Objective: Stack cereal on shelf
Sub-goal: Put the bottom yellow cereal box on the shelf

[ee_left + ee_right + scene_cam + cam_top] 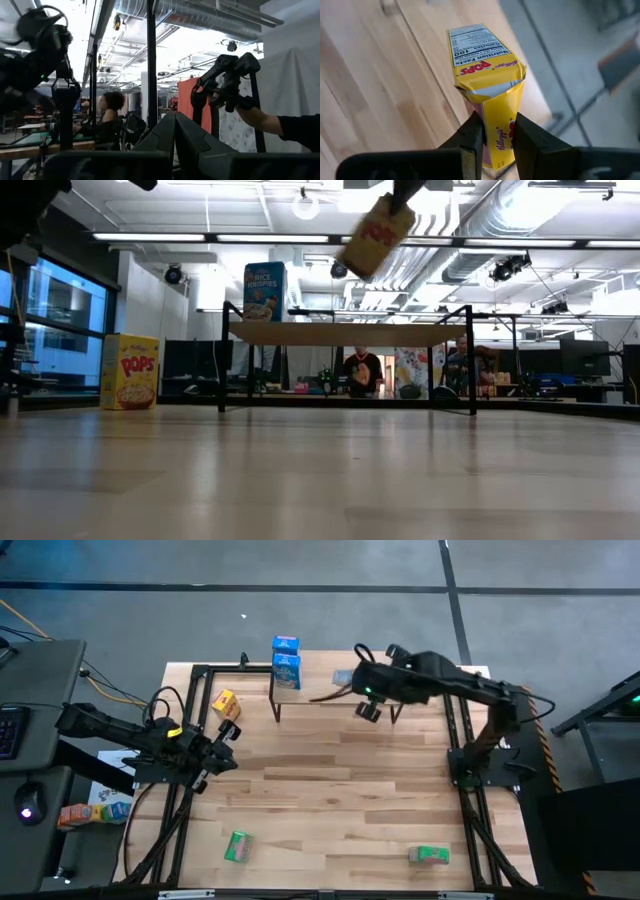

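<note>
Yellow Pops cereal box (487, 95) is pinched between the right gripper (496, 131) fingers, which squeeze its lower body; the top flap end looks crumpled and the nutrition panel faces the wrist camera. In the low view the same box (374, 235) hangs tilted in the air, above the shelf (345, 333) top board and clear of it. From overhead the right gripper (368, 708) sits over the shelf's right part (415, 700), and the arm body hides the box there. Shelf stands at the far edge of the tabletop (330, 800). Two blue Rice Krispies boxes (286, 662) are on the shelf's left end, one in front of the other, touching; low view shows one blue box (264, 291) upright on the board. Second yellow Pops box (225, 703) stands on the table just left of the shelf, upright in the low view (129, 371). Two green boxes lie on the near side of the table, well apart: one near-left (237, 847), one near-right (429, 855). Left gripper (222, 743) hovers at the table's left side, near the yellow box on the table but not touching it, fingers pressed together with nothing between them (175, 135). People are visible in the room behind the table (361, 372).
</note>
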`<state>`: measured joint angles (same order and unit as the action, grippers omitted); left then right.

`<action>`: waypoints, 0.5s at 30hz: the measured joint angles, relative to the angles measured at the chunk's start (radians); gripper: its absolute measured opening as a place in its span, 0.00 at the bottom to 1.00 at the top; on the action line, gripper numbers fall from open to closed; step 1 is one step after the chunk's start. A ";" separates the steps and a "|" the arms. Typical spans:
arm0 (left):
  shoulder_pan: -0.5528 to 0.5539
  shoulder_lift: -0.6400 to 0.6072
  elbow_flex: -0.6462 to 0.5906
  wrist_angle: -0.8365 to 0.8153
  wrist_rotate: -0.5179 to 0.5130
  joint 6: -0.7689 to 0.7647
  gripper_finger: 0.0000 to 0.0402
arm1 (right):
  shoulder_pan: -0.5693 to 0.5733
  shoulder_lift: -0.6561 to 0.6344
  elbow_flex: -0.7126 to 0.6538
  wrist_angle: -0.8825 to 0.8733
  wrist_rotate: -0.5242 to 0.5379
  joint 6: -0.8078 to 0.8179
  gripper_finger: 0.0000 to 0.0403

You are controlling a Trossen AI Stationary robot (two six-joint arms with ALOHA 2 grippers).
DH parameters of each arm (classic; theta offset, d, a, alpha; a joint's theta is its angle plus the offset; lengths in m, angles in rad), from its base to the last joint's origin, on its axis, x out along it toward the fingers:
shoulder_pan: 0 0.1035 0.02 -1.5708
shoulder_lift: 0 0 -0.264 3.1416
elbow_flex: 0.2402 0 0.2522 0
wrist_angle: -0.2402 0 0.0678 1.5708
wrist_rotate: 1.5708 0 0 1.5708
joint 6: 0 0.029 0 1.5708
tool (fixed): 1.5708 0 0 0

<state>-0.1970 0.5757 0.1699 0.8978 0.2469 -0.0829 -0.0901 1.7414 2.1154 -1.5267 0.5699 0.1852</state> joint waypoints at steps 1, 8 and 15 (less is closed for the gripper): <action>0.000 0.000 0.000 0.000 0.000 0.011 0.01 | -0.022 0.019 0.016 -0.041 -0.017 0.016 0.14; 0.000 0.000 0.000 -0.005 -0.032 0.061 0.01 | -0.140 0.074 0.013 -0.032 -0.126 -0.001 0.14; 0.000 0.000 0.000 -0.027 -0.121 0.062 0.01 | -0.225 0.104 0.012 -0.043 -0.199 0.043 0.14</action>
<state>-0.1973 0.5758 0.1699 0.8705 0.1255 -0.0212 -0.3150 1.8450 2.1273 -1.5695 0.3711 0.2278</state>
